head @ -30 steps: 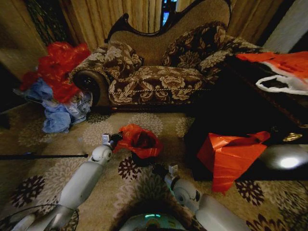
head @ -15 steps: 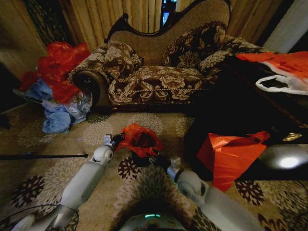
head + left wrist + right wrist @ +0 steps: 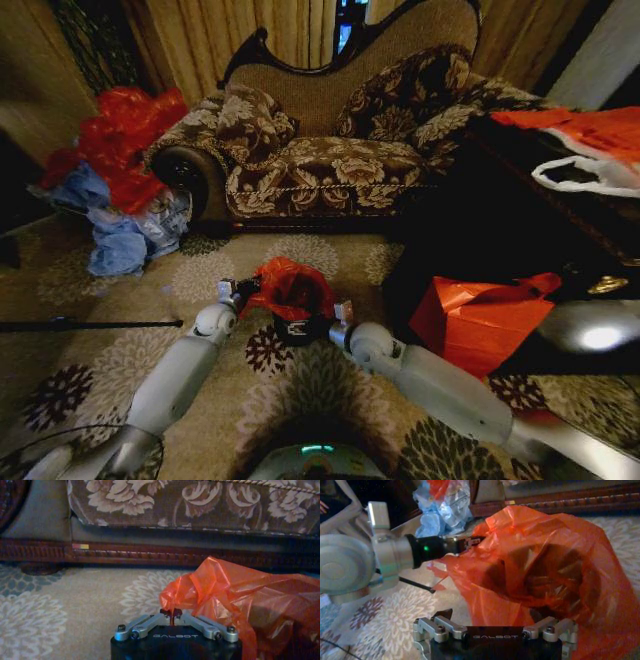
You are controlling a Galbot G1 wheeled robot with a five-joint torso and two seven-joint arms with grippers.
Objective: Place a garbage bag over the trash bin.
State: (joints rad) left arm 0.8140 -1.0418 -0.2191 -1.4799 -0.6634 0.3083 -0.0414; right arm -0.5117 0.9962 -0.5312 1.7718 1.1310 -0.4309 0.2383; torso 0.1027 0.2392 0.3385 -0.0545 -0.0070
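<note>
While the left gripper (image 3: 171,619) pinches a fold of the red garbage bag (image 3: 292,288) at its left edge, the bag sits loosely over the black trash bin (image 3: 300,328) on the patterned carpet (image 3: 90,340), in front of the floral sofa (image 3: 330,150). That pinch seems meant to anchor one side of the mouth so the film does not slide off when the other side is pulled. In the left wrist view the fingers meet on a thin red pleat, jaws closed on it. The right gripper (image 3: 495,630) has its wrist beside the bin's right side, low against the bag; its fingers look spread, with red plastic just ahead of them but nothing visibly caught between. Judging by the bunched, puffed film, the mouth is draped on top rather than stretched around the rim, so the covering looks only partly done.
</note>
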